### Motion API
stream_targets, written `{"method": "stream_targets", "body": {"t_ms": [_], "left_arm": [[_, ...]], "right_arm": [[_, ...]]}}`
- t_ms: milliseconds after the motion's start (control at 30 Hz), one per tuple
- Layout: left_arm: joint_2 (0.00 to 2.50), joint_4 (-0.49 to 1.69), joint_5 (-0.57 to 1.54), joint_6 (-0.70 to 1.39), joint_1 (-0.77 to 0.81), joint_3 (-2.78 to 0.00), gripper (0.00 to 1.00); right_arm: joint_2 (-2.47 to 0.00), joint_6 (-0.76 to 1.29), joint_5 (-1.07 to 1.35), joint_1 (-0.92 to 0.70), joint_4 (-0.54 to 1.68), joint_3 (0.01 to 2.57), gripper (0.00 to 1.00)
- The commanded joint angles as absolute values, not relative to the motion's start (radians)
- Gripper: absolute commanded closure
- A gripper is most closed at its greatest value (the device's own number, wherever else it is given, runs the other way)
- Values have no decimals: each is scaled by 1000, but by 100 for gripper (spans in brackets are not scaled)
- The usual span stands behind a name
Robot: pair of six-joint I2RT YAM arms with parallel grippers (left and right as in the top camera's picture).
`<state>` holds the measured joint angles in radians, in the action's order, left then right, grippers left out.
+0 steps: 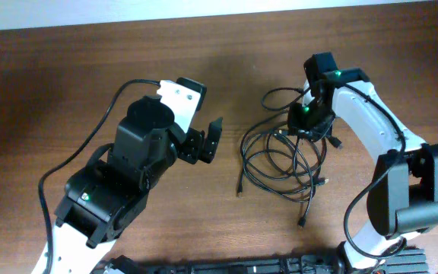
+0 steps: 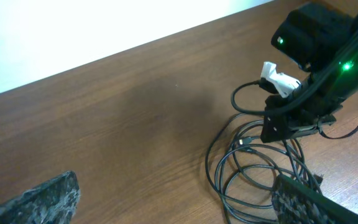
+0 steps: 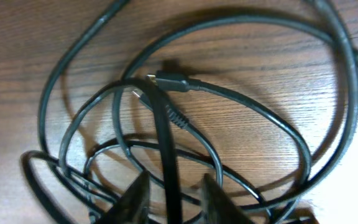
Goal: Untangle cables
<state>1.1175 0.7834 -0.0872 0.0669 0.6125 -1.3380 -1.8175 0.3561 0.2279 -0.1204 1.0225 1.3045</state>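
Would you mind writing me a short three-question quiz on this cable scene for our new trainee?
1. True or false: the left claw is holding one of the cables.
2. What runs between the fingers of the right claw? A) a black cable strand B) a white plug C) nothing
3. Fill in: the cable pile lies on a brown ____ table.
Key: 1 false, its jaws stand open, apart from the pile. 2 A. 3 wooden.
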Motion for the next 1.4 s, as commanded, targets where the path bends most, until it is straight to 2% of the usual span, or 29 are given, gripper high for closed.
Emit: {"method": "stream_targets", "body": {"t_ms": [0, 100, 267, 333, 500, 600, 700, 900, 1033, 1200, 1367], "left_arm": [[1120, 784, -102, 51, 613, -1345, 1], [1120, 784, -102, 51, 613, -1345, 1], [1120, 784, -102, 51, 613, -1345, 1], [1120, 784, -102, 51, 613, -1345, 1], [1120, 784, -102, 51, 613, -1345, 1], [1120, 784, -102, 51, 613, -1345, 1], [1120, 784, -102, 51, 613, -1345, 1], [1120, 784, -102, 51, 613, -1345, 1], [1120, 784, -102, 51, 613, -1345, 1], [1120, 785, -102, 51, 613, -1345, 1], [1120, 784, -102, 51, 613, -1345, 1]], "right_arm": [[-1826, 344, 221, -118, 1017, 1260, 96], [-1824, 334, 236, -118, 1021, 1263, 96], [-1759, 196, 447, -117, 1074, 1438, 96], [-1691, 160, 548, -117, 1073, 1625, 96], [-1625, 162, 550, -118, 1048, 2183, 96], [-1625, 167, 550, -118, 976, 2432, 96], [-1625, 212, 550, -118, 893, 2576, 96], [-1624, 224, 550, -118, 524, 2639, 96], [-1626, 251, 537, -118, 431, 2639, 96], [-1656, 252, 451, -118, -68, 2639, 96], [-1670, 251, 451, -118, -55, 2638, 96]]}}
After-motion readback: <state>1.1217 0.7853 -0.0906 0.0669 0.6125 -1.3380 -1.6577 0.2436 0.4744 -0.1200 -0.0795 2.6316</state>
